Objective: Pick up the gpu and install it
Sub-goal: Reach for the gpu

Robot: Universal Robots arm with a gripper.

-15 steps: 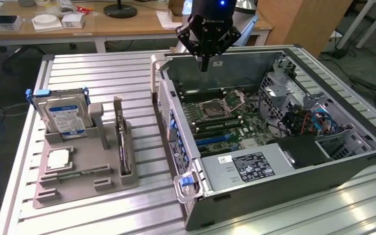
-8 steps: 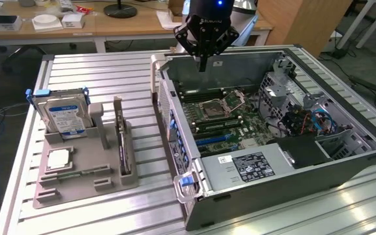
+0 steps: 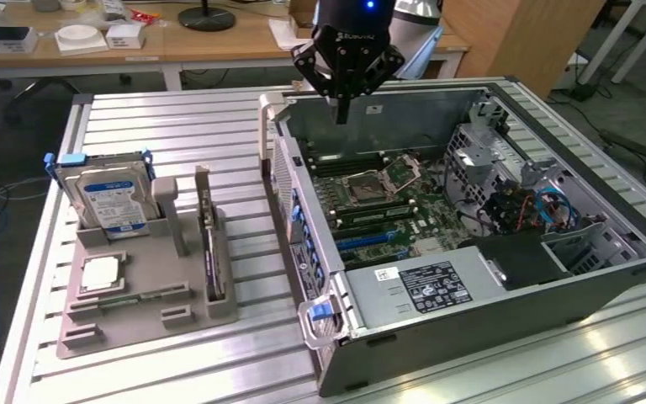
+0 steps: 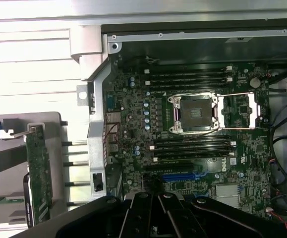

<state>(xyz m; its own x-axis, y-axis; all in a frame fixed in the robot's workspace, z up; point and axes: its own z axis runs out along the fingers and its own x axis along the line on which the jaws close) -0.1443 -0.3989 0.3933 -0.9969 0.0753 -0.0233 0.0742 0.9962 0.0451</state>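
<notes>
gripper (image 3: pixel 343 108): fingers pressed together, empty, over far end of open case (image 3: pixel 592 278), above motherboard (image 3: pixel 385 198) | between: case wall (image 3: pixel 287 202) | gpu (image 3: pixel 212 252): on edge in grey holder (image 3: pixel 132 316), exterior view's left of case, long axis far-to-near, bracket end far | hard drive (image 3: pixel 108 198): upright, further left
</notes>
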